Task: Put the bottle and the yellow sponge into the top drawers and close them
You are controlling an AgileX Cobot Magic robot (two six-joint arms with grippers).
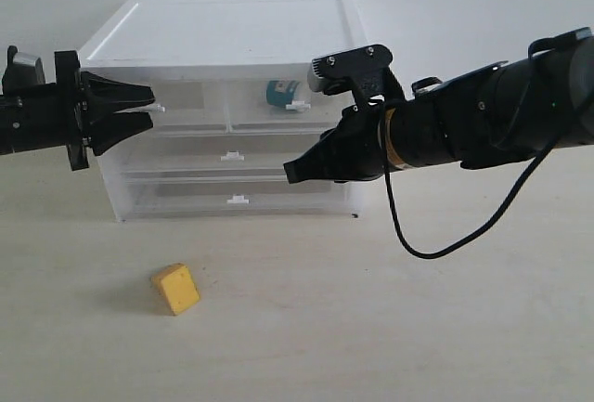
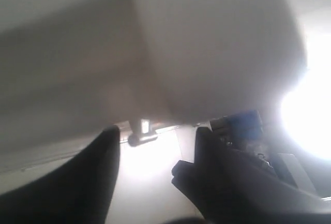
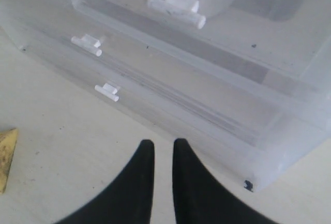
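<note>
The yellow sponge [image 1: 175, 289] lies on the desk [image 1: 418, 328] before the cabinet's [image 1: 223, 31] left half, well below the left hand [image 1: 150, 107], released and spread about the left top drawer's [image 1: 190, 96] tab [image 1: 160, 107], while the clenched, empty right hand [image 1: 292, 172] hovers rightward, the bottle [image 1: 277, 93] inside the right top drawer [image 1: 249, 105].

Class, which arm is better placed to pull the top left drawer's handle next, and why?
Left. The left gripper holds its jaws open right at that handle. The right gripper, jaws shut, sits lower, before the right half of the cabinet.
</note>
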